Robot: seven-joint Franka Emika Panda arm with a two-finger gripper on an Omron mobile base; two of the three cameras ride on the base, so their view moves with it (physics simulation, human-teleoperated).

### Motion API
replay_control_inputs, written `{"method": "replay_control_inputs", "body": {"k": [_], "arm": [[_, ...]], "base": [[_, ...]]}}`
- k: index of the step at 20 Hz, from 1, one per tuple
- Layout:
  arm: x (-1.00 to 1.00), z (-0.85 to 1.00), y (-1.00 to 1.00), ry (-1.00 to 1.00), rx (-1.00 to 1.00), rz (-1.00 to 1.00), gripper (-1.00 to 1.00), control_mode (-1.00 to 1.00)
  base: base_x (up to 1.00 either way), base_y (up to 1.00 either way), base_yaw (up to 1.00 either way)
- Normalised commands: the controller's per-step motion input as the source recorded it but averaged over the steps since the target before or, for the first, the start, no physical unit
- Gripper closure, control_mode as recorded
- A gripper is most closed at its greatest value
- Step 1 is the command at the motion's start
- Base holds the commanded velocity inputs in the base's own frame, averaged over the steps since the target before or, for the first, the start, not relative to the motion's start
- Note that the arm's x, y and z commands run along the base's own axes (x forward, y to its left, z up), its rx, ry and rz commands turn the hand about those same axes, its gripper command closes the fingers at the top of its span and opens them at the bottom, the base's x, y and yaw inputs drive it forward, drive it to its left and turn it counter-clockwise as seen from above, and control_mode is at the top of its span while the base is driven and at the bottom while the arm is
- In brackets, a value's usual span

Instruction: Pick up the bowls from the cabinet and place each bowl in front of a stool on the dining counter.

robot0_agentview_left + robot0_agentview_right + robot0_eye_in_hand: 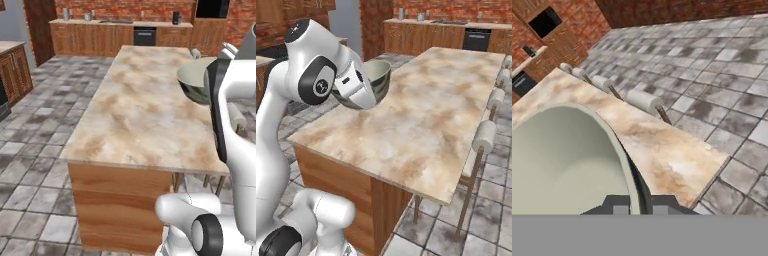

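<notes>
Above the marbled desk (pixel 135 110), the gripper (pixel 637 205) is holding 1 grey-green ceramic bowl (pixel 373 80) by its rim, the fingers (pixel 619 206) clenched on the rim wall with 1 finger inside and 1 outside, as the hand view is showing. The bowl is hanging clear of the stone top, tilted, its pale cream-green inside facing partly sideways in the right base view. In the left base view the bowl (pixel 195 82) is sitting over the desk's right side, partly hidden behind the white arm (pixel 235 115). Along that long edge of the desk a row of stools (pixel 483 137) is standing on the grey tiled floor (pixel 35 165), their cream-white roll cushions level with the desk edge; 4 cushions are showing in the right base view, and the nearest stool (pixel 643 101) is lying just beside the stone edge in the hand view. At the far brick wall (pixel 125 7), wooden base cupboards (pixel 90 37) are carrying a worktop, with a dark appliance front (pixel 144 36) set among them.
</notes>
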Motion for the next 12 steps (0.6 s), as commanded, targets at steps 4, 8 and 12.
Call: {"method": "replay_control_inputs", "body": {"k": [4, 8, 12], "arm": [[0.0, 0.0, 0.0, 0.0, 0.0, 0.0, 1.0, 1.0], [0.0, 0.0, 0.0, 0.0, 0.0, 0.0, 1.0, 1.0], [0.0, 0.0, 0.0, 0.0, 0.0, 0.0, 1.0, 1.0]], "base": [[0.22, -1.0, 0.52], [0.0, -1.0, 0.52], [-0.03, -1.0, 0.48]]}}
